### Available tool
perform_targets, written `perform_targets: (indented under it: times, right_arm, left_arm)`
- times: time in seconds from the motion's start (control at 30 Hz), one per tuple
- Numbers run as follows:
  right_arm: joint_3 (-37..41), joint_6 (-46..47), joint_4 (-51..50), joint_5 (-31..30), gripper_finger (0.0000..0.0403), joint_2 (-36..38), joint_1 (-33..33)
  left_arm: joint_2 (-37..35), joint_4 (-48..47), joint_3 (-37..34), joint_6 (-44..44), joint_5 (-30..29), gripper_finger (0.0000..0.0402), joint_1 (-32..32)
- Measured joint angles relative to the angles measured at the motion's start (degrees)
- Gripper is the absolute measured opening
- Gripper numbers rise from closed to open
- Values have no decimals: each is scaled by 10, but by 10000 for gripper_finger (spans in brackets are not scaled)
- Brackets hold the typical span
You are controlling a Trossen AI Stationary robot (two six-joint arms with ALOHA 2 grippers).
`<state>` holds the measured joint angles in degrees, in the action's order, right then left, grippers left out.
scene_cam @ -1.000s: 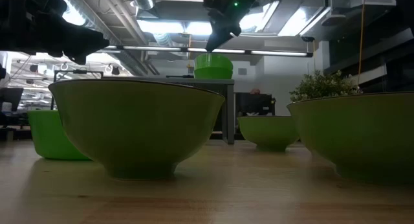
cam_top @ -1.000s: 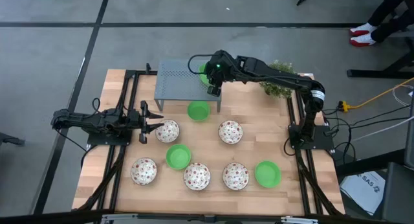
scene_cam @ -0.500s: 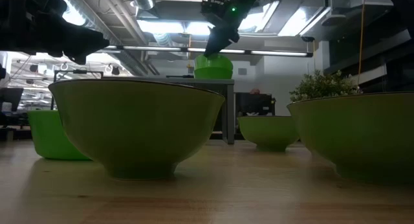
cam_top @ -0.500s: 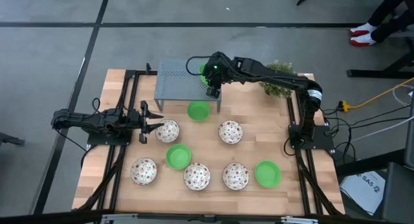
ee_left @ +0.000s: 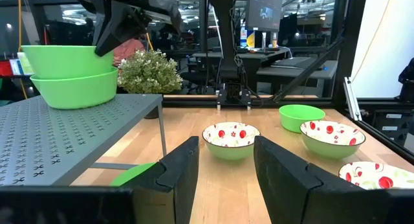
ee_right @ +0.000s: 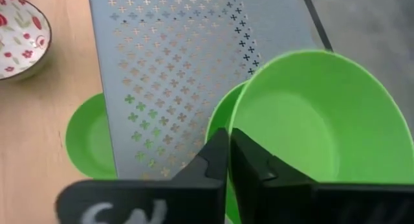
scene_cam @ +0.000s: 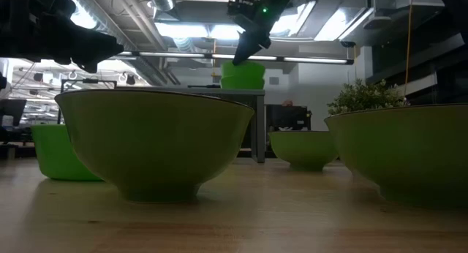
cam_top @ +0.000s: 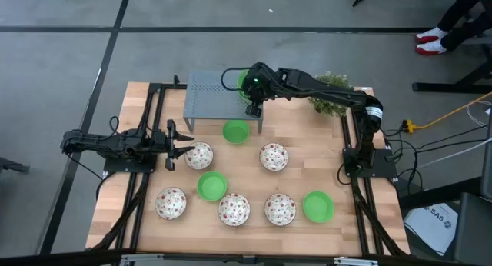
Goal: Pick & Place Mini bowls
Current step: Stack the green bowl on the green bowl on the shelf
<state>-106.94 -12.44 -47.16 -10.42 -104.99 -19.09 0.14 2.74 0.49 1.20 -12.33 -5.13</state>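
Note:
Two plain green mini bowls sit nested on the grey perforated shelf at the table's far side. My right gripper is shut on the upper one. Several more mini bowls rest on their bases on the wooden table: plain green ones and white speckled ones. At the table's left edge my left gripper waits open and level, holding nothing. My right gripper pinches the upper green bowl's rim, one finger inside the bowl and one outside. The fingers slant down from the table's right side. The bowl still sits in the lower green bowl on the shelf.
A small bushy plant stands at the far right beside the shelf. One green bowl lies by the shelf's front leg. The black arm frames run along the table's left and right edges.
My right gripper has sunk slightly from just above the nested green bowls onto the upper bowl's rim. The bowls on the table have not moved.

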Motion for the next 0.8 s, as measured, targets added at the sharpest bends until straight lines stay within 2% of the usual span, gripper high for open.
perform_targets:
  times: [0.5,0.8]
  right_arm:
    - [0,-4,-5,-16,9,0,-2]
    - [0,-3,-6,-16,42,0,-8]
  left_arm:
    - [0,0,0,0,0,143,0]
    - [0,0,0,0,0,143,0]
